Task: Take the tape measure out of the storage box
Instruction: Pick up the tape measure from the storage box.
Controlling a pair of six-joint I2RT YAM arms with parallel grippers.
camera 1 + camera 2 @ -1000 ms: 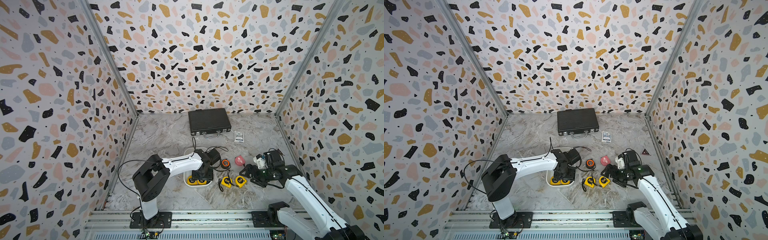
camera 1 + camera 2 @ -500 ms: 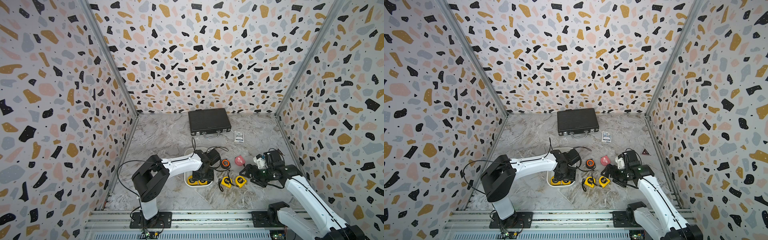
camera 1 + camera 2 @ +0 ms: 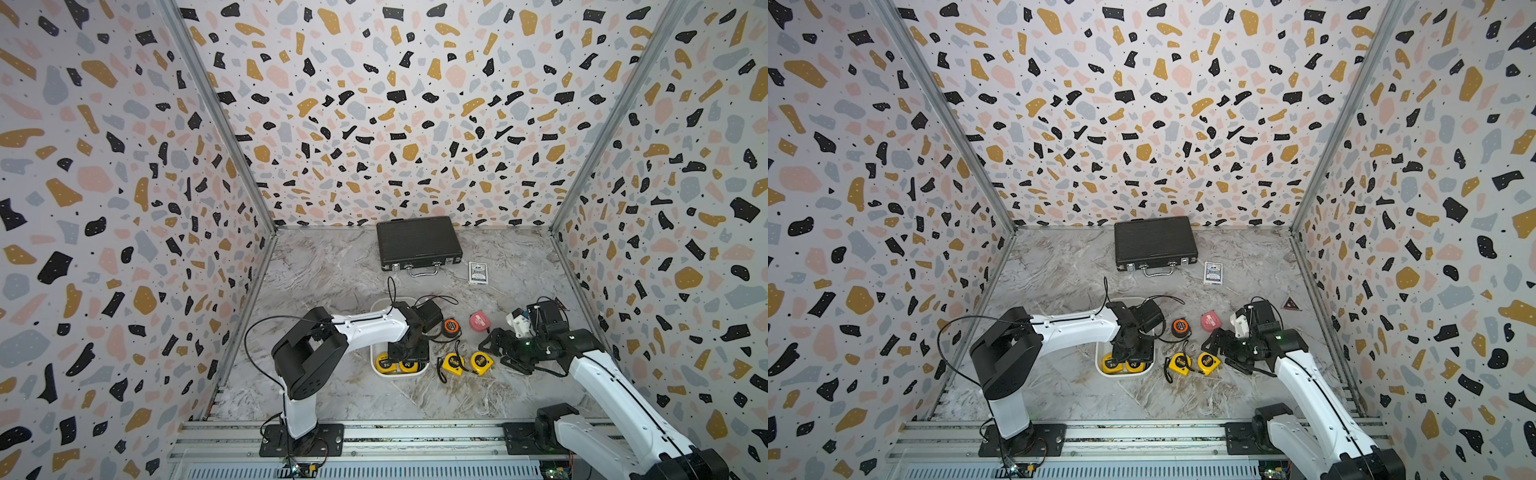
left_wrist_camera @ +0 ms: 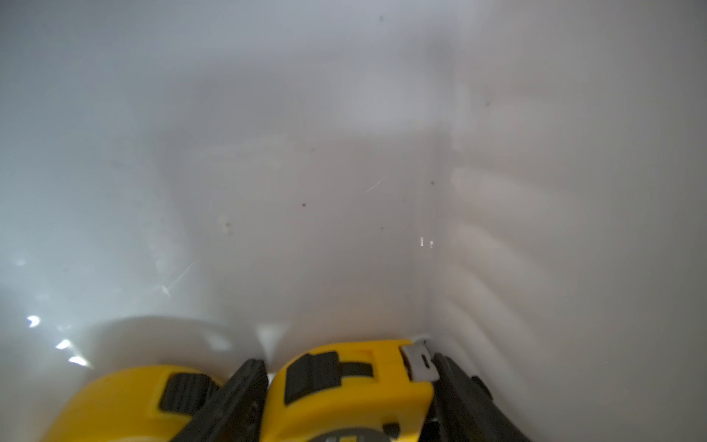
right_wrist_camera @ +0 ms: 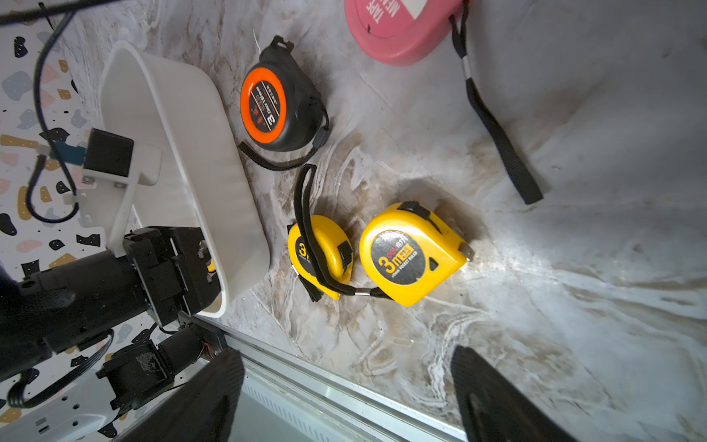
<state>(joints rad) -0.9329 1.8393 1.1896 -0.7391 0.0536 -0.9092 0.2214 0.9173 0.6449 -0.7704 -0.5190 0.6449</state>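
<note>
The storage box (image 3: 398, 373) is a smooth, shallow white plastic tub with rounded corners, faintly ribbed on its inner wall in the left wrist view. It sits on the marble-patterned tabletop (image 3: 332, 270). Inside, at the end nearest the robot's base, lie two glossy yellow tape measures with black ridged slide locks. The left gripper (image 4: 347, 361) reaches down into the box and straddles the yellow tape measure (image 4: 352, 390) with the steel hook tab, its black fingers lying right up against both sides. I cannot tell whether they clamp it yet. The second yellow tape measure (image 4: 122, 402) lies beside it. The right gripper (image 5: 346, 359) hovers over bare tabletop, its jaws spread wide with nothing between them. Just outside the box lie a teardrop-shaped yellow case (image 5: 405, 256) labelled "3m" and "POCKET RULER", a smaller yellow one (image 5: 325, 260) crossed by a black wrist strap, a round orange-and-black tape measure (image 5: 275, 107) marked "3", and a pink disc (image 5: 398, 34) reading "TAPE". At the back are a ribbed black briefcase (image 3: 417, 243) and a pack of cards (image 3: 477, 273).
</note>
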